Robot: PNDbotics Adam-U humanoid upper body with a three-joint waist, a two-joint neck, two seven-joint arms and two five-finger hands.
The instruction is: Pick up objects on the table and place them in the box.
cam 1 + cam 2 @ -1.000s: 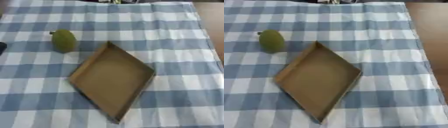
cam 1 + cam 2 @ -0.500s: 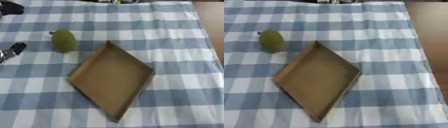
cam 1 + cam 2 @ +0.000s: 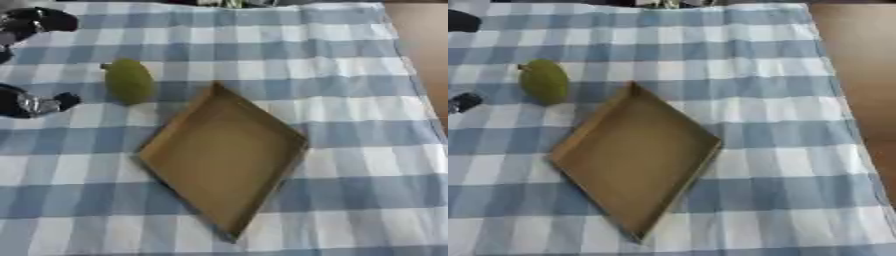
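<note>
Reaching in from the left edge, the robot's left hand (image 3: 31, 102) is seen just beside a green pear-shaped fruit (image 3: 129, 81) on a bench draped in a blue-and-white checked cloth (image 3: 350, 75). Its fingers are spread wide apart, dark and silver parts being shown. The fruit is set to the hand's right, its long axis running roughly from left to right, stem end towards the hand. An empty shallow cardboard box (image 3: 223, 155) is placed near the fruit on its right, one side towards it. The right hand is not shown; the left is judged nearer for the pick.
</note>
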